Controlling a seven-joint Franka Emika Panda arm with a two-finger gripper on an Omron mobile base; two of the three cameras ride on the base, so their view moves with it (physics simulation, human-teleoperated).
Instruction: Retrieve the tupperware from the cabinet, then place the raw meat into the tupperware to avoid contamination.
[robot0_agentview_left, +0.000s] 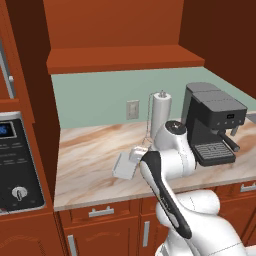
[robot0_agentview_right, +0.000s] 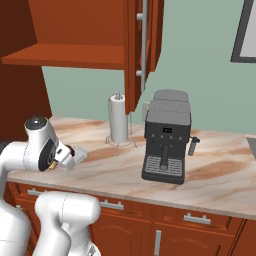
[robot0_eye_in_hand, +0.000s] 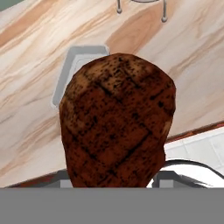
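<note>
The tool (robot0_agentview_right: 56, 161) is clamped on the raw meat (robot0_eye_in_hand: 116, 122), which hangs above the marbled surface (robot0_agentview_left: 90, 150) with the tupperware (robot0_eye_in_hand: 76, 61) lying just beyond and beneath it. A paper-towel roll (robot0_agentview_left: 161, 112) and a coffee machine (robot0_agentview_right: 166, 137) stand behind.

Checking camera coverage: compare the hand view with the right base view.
Hand view: the raw meat close up between the fingers, hiding most of the tupperware on the counter below.

Right base view: the coffee machine, the paper-towel roll, the open cabinet door and the white arm.

Both: the marbled counter, the tupperware and the towel stand's feet.
</note>
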